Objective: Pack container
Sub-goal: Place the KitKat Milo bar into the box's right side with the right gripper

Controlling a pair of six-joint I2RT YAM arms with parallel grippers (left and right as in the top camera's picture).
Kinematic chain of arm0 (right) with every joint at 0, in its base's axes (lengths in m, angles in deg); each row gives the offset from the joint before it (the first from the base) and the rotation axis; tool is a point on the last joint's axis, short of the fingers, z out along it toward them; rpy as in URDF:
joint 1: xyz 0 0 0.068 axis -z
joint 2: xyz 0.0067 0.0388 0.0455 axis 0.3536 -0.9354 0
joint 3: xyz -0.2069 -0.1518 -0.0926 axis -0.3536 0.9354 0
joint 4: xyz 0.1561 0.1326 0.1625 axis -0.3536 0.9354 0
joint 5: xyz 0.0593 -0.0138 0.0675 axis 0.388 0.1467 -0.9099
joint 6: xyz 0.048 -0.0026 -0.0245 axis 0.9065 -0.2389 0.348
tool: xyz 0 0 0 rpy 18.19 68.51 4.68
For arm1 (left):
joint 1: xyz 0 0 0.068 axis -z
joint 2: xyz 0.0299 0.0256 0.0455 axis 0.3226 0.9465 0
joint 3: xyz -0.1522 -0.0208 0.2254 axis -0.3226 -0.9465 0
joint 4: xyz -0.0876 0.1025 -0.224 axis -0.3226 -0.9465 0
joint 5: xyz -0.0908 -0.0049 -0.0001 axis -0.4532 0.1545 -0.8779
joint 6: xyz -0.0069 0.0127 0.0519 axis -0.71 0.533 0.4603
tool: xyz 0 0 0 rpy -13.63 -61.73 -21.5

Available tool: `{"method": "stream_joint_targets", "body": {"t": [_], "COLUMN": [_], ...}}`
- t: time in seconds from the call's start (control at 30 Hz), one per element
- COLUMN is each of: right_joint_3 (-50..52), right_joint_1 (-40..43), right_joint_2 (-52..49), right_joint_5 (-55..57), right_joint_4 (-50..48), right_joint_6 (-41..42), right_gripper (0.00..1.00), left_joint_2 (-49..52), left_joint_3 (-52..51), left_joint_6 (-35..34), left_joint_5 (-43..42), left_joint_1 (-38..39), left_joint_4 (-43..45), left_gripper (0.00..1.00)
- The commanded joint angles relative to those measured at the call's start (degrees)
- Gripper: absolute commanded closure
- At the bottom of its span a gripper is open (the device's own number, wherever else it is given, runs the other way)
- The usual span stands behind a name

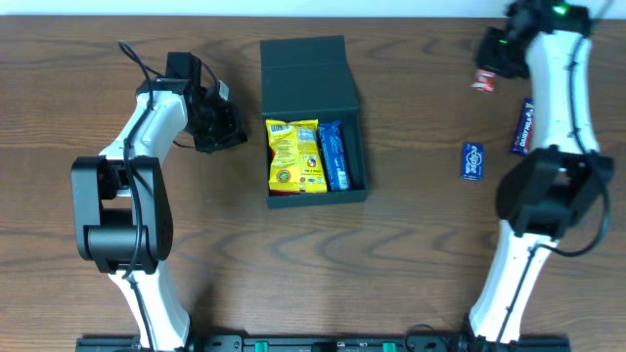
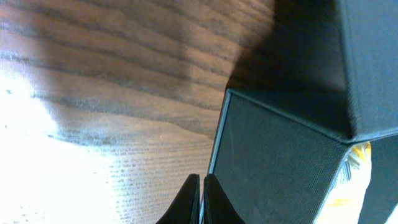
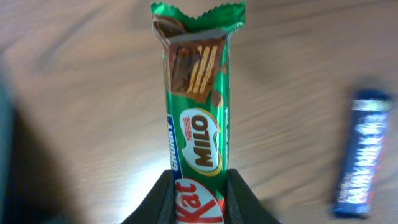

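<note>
Wood table (image 1: 411, 254). Right gripper (image 3: 199, 186) clamped on KitKat bar (image 3: 198, 93). I'd carry toward 8 o'clock, release low, lengthwise inside container (image 1: 305, 64). Left gripper (image 2: 200, 199) pinched closed, empty.

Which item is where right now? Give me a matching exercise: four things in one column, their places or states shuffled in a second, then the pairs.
Things
1. yellow snack packet
2. KitKat Chunky Milo bar
3. small blue packet
4. left gripper

Places or states
A. held in the right gripper
B. shut, empty, left of the container
C. inside the container
D. lying on the table, right of the container

Pairs: 1-C, 2-A, 3-D, 4-B
</note>
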Motion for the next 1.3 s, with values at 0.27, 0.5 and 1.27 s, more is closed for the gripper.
{"method": "stream_joint_targets", "body": {"t": [0.27,0.5,1.27], "right_joint_3": [-2.2,14.8,47.2], "right_joint_1": [-22.9,-26.6,-34.1], "right_joint_2": [0.3,8.0,22.5], "right_joint_5": [-3.7,-3.2,4.2], "right_joint_4": [16.6,15.0,-16.6], "right_joint_6": [-3.5,-3.8,12.6], "right_gripper": [0.98,0.99,0.98], "left_joint_2": [0.9,0.9,0.9], "left_joint_3": [0.6,0.6,0.6], "left_joint_6": [2.2,4.2,4.1], "left_joint_5": [0.2,0.2,0.1], "left_joint_1": [-0.1,-0.1,0.0], "left_joint_4": [0.8,0.6,-1.0], "left_gripper": [0.94,0.94,0.94]}}
